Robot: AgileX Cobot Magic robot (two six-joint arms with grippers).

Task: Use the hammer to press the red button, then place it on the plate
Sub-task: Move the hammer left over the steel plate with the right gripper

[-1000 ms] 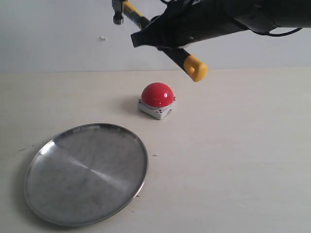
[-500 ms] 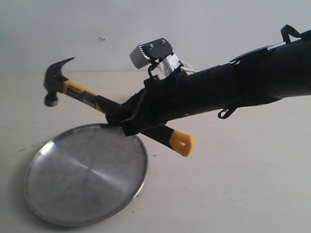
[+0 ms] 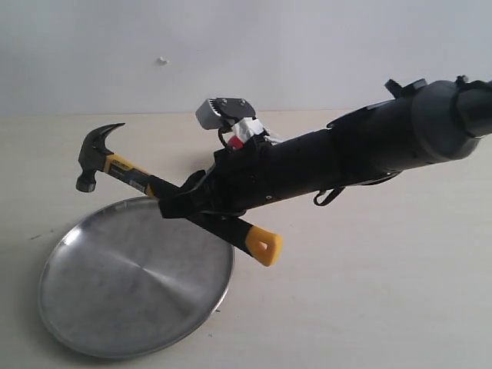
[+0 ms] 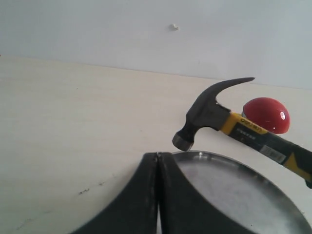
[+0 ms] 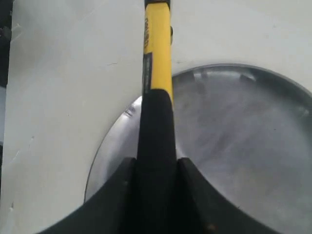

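The right gripper [image 3: 181, 201] is clamping the black grip of the hammer [image 3: 127, 171]. Its jaws are standing partly apart, one on each side of the handle, as the right wrist view [image 5: 156, 168] is showing closely. The hammer [image 5: 157, 73] is hanging in the air over the plate [image 3: 131, 284] and is not lying on it. Its handle is crossing above the part of the plate's rim that faces the wall. The dark head is reaching out past that rim, with the flat face pointing down and the claw pointing up. The yellow looped end is sticking out behind the gripper, over the rim on the plate's right side.

The plate is lying flat on the tabletop [image 3: 369, 292], in the left part toward the near edge, and nothing is resting on it.

The red button [image 4: 265, 114] is sitting on the tabletop nearer to the edge along the wall. In the exterior view the right arm is covering it almost fully. In the left wrist view it is showing behind the hammer's [image 4: 219, 117] handle, beyond the plate [image 4: 234, 190].

The left gripper [image 4: 157, 158] is staying fully closed, its two fingers pressing together with nothing between them. It is pointing toward the plate's rim and the hammer's head.
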